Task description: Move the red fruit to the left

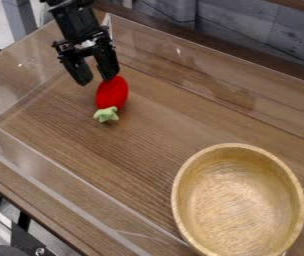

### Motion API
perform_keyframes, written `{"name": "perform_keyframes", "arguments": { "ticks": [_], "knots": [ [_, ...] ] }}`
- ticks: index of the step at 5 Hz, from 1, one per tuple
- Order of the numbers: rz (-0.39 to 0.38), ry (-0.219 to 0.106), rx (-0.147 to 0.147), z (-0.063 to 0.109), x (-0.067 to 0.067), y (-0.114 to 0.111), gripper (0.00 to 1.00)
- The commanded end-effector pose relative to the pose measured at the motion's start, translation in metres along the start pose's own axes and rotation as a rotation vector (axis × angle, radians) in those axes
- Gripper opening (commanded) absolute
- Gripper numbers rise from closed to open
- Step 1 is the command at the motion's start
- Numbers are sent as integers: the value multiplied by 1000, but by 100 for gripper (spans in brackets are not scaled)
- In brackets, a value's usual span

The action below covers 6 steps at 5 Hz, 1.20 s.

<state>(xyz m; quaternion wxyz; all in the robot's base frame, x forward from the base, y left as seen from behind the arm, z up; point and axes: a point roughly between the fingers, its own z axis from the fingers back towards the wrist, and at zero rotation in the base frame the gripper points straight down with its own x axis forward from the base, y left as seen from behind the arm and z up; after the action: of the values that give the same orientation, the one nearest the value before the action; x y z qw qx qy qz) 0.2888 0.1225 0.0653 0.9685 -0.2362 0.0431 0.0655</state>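
Lying on wood table (155, 150), red fruit (111, 95), jaws spread above

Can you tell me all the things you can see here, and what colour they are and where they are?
red fruit: one, shiny red with a light green leafy end, lying on the wooden table toward the upper left, just below the gripper, apart from it
wooden bowl: one, pale tan wood, nothing inside it, lower right on the table
wooden table: one, brown wood grain, fills the middle
clear wall: one, see-through plastic, running around the table's edges
gripper: one, black, upper left, fingers spread open above the fruit, holding nothing
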Motion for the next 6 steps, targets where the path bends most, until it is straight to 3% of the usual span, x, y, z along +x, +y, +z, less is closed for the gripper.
{"name": "perform_keyframes", "arguments": {
  "ticks": [1,3,5,6],
  "knots": [
    [-63,-47,53,27,4,-15,100],
    [-236,11,89,33,4,-35,100],
    [-268,17,100,45,-2,-44,100],
    [-286,26,106,44,-2,-47,0]
  ]
}}
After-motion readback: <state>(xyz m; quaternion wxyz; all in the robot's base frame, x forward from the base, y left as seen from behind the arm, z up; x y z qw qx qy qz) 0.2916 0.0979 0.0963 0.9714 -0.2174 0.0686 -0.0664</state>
